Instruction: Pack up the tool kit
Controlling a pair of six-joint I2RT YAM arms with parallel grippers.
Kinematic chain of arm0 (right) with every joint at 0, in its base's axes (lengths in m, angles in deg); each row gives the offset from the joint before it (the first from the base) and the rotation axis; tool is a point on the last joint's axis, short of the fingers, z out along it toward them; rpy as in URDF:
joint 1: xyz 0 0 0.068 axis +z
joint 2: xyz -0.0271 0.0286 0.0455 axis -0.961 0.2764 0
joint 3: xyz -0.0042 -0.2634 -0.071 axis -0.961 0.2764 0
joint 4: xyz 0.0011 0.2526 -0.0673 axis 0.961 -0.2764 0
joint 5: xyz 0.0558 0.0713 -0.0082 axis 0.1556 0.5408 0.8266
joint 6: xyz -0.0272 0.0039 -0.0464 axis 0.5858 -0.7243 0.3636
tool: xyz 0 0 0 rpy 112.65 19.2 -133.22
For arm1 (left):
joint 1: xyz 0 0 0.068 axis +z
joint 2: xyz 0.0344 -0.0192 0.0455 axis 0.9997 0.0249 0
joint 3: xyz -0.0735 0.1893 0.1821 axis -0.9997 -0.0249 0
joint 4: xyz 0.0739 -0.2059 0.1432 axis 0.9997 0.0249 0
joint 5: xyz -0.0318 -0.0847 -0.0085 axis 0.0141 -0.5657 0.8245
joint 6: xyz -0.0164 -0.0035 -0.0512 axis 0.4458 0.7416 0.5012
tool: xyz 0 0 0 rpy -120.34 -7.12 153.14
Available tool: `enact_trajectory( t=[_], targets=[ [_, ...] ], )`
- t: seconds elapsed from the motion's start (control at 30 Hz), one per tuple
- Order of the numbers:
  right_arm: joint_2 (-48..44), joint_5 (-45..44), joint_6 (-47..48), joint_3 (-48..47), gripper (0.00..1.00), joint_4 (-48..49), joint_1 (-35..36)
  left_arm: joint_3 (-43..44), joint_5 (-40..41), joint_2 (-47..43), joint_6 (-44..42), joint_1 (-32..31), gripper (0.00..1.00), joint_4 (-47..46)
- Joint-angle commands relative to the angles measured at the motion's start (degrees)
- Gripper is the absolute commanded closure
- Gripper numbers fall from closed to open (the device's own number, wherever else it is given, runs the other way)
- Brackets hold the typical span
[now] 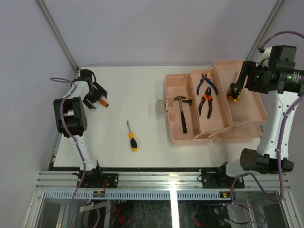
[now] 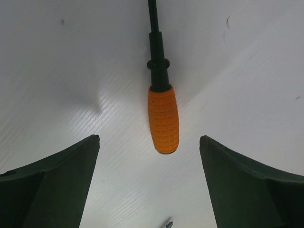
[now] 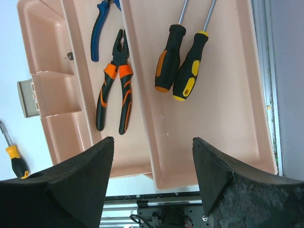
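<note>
The salmon-pink toolbox (image 1: 169, 85) lies open at the right. Its left part holds a hammer (image 1: 182, 113). Its tray holds orange-black pliers (image 3: 114, 90) and blue pliers (image 3: 102, 23). The right part (image 3: 228, 95) holds two screwdrivers (image 3: 168, 61), one orange-black and one yellow-black. My right gripper (image 3: 152, 147) is open and empty above that part. My left gripper (image 2: 149, 147) is open at the far left, just short of the orange handle of a screwdriver (image 2: 163, 118) lying on the table, not touching it. Another yellow-black screwdriver (image 1: 131, 137) lies loose mid-table.
The grey latch (image 3: 28, 97) sticks out from the box's left wall. White table, grey walls behind and to the left; the left gripper (image 1: 96, 97) is near the table's left edge. An aluminium rail runs along the near edge.
</note>
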State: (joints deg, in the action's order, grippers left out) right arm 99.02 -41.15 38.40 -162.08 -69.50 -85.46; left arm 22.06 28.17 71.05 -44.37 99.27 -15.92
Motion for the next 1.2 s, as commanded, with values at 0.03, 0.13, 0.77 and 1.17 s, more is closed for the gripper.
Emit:
enact_trajectory(
  t=[0.03, 0.13, 0.77, 1.17],
  targets=[
    [-1.4, 0.2, -0.1, -1.7, 0.27, -1.0, 0.3, 4.4, 2.1, 3.8, 2.7, 0.1, 0.15, -1.5],
    [-1.4, -0.4, -0.2, -2.3, 0.27, -1.7, 0.3, 4.6, 1.5, 5.0, 3.6, 0.0, 0.17, -1.2],
    [1.0, 2.0, -0.7, -3.6, 0.28, -0.4, 0.5, 8.8, -15.7, 2.5, -1.7, -0.4, 1.00, -2.0],
    [4.8, 22.7, -14.8, 1.0, 0.28, 25.3, 12.4, 24.9, -60.2, -13.0, 7.3, -13.2, 1.00, -35.1]
  ],
)
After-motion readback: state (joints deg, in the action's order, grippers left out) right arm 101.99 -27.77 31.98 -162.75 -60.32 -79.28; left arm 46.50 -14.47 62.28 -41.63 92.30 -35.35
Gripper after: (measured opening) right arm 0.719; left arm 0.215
